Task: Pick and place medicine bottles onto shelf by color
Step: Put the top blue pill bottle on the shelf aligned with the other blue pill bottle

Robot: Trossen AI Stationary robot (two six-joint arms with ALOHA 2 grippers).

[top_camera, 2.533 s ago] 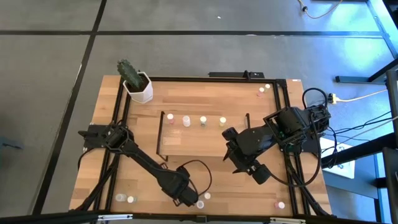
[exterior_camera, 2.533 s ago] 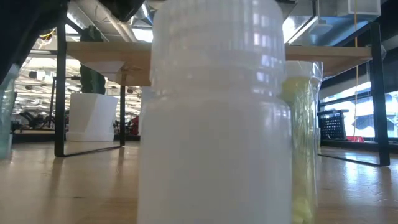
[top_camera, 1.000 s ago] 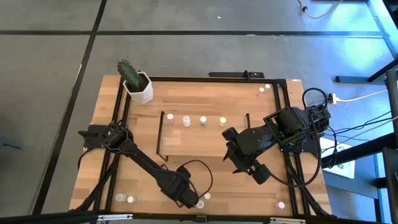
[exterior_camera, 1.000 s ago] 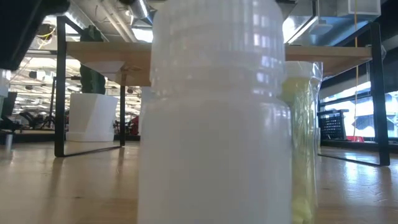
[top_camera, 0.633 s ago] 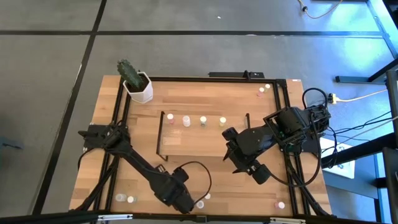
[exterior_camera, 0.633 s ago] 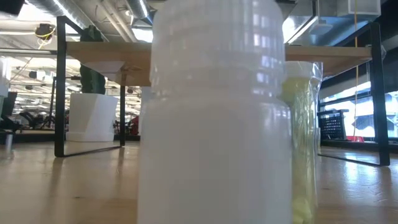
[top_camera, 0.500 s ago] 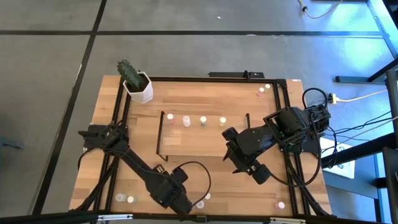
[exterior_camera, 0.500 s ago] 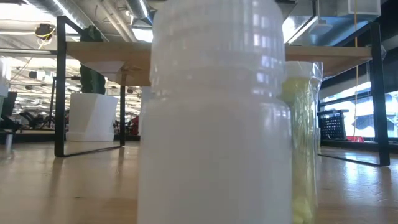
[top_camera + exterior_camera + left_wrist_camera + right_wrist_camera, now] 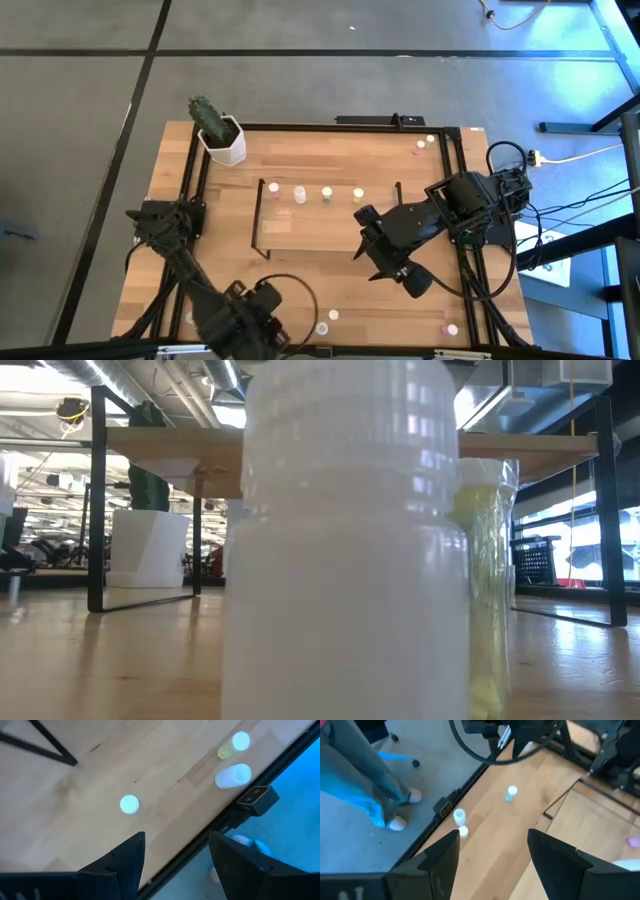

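A robotics lab or workshop: a light-wood worktop point(image 9: 330, 270) in a black metal frame stands on a grey concrete floor point(image 9: 80, 120), with loose black cables point(image 9: 590, 215) beside it and exposed ceiling ducts point(image 9: 190, 380) with strip lights beyond.

Ten medicine bottles point(image 9: 326, 194) visible from above, four on shelf point(image 9: 310, 232). One shelf. One cactus pot point(image 9: 225, 143). Two robot arms point(image 9: 440, 215).

3 bottles point(image 9: 459, 815) on table point(image 9: 520, 840) — person's legs point(image 9: 365, 790) beside
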